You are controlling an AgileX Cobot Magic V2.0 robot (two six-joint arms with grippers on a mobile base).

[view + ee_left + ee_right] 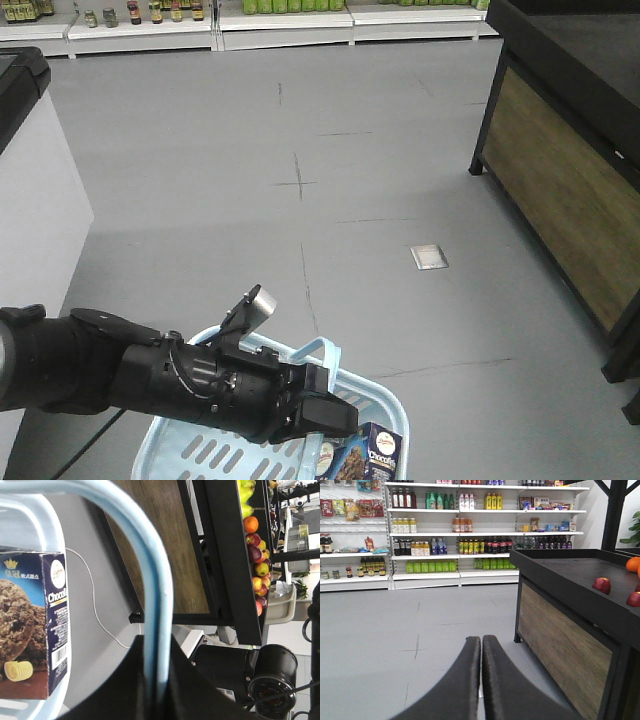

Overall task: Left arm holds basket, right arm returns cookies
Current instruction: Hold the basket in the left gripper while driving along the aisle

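Left gripper (325,410) clamped on basket (393,403) handle, lower centre of front view. Cookies (366,452) upright inside basket, bottom edge. Right gripper (481,652) pinched closed, empty. Box likely light, stiff, crushable: grip 2 broad faces near top.

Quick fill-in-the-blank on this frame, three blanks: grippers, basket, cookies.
1. The left gripper is shut on the ____ of the basket.
2. The cookies stand ____ the basket.
3. The right gripper is ____ and empty.
Missing: handle; inside; shut.
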